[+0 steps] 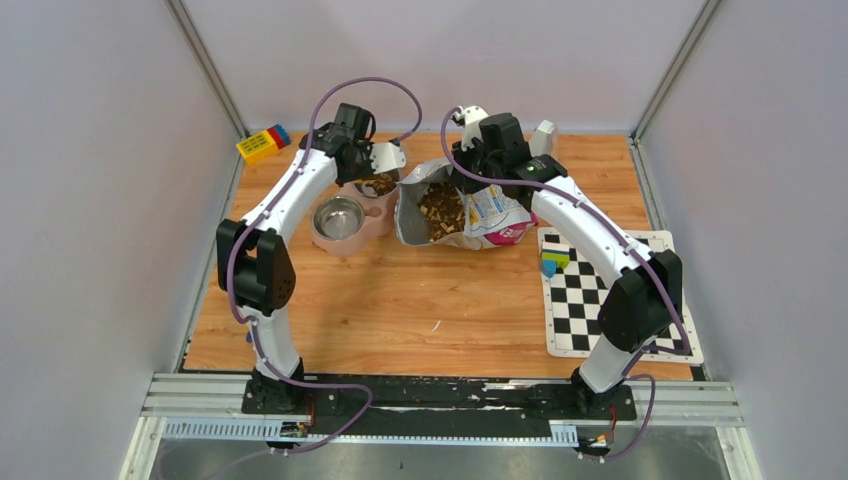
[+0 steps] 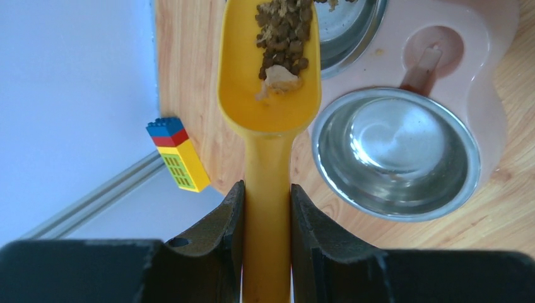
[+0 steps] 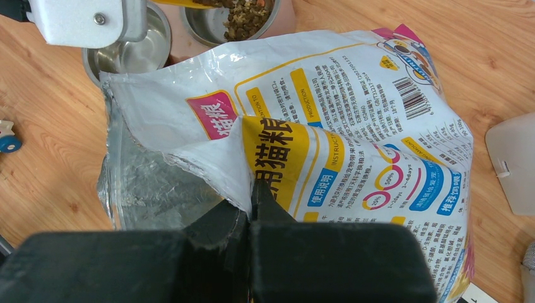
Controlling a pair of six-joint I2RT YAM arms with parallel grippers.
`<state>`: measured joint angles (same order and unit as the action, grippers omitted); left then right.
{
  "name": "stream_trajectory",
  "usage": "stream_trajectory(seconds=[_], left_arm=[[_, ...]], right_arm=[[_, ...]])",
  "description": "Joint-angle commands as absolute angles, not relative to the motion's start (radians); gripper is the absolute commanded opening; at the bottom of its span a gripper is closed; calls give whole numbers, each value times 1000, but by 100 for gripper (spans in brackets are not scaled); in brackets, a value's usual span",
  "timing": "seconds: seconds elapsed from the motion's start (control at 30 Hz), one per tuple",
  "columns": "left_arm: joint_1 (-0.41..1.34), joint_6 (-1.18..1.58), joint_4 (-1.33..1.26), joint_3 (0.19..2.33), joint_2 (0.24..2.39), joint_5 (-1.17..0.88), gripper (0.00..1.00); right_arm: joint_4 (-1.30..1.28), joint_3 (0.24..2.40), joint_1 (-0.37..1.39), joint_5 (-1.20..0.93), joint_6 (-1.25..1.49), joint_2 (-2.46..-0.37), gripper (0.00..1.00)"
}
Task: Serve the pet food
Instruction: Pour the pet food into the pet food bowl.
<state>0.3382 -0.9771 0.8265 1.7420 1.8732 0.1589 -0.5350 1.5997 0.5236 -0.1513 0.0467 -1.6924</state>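
Kibble (image 2: 284, 31) is mid-pour: some already lies in the far cup (image 2: 356, 38) of the pink double bowl (image 2: 489, 95), the rest rides in the yellow scoop (image 2: 268, 107) tipped over that cup. The near cup (image 2: 397, 145) is bare steel, so I'd call it roughly half done. Left gripper (image 2: 267, 192) is part-closed, clamped on the scoop handle; right gripper (image 3: 250, 199) is fully closed, pinching the lip of the bag (image 3: 353, 126), which lies just beside the bowl with more kibble inside.

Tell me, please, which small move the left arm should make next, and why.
Probably tilt the yellow scoop a little more down at its tip. The left fingers clamp its handle, kibble lies near its front, and that front hangs over the far steel bowl, which already holds some pieces.
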Motion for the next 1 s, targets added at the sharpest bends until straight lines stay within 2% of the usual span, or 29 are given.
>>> stream_trajectory(seconds=[0.0,0.33,0.67,0.8,0.97], left_arm=[[342,-1068,910,1836,1902,161,0],[354,-1159,982,1921,1978,250,0],[362,-1177,950,1923,1966,274,0],[360,-1121,946,1925,1946,260,0],[320,-929,923,1920,1872,138,0]], right_arm=[[-528,1601,506,-140,39,-1636,0],[-528,1596,506,-142,38,-1632,0],[-529,1595,507,-143,35,-1633,0],[-527,1589,506,-139,36,-1628,0],[-522,1581,507,-137,36,-1624,0]])
